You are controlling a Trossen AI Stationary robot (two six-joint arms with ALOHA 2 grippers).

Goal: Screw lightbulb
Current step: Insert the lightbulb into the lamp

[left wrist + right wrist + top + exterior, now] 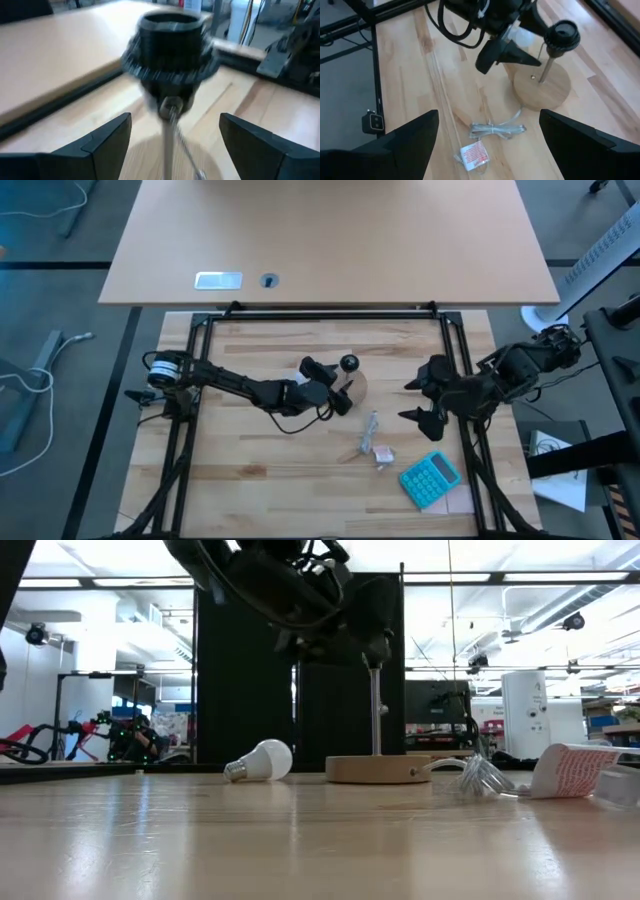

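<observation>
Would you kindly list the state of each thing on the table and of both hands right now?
Lightbulb: lying on its side on the table, beside the wooden base, not screwed in.
Socket: empty, upright on its thin post.
Wooden base: flat on the table.
Cord: bundled, lying loose.
Calculator: flat on the table.
Left hand: open, at the socket's post, holding nothing.
Right hand: open, empty, off to the side.

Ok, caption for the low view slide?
Small white lightbulb lying on the table beside the round wooden lamp base, open left gripper above.
</observation>
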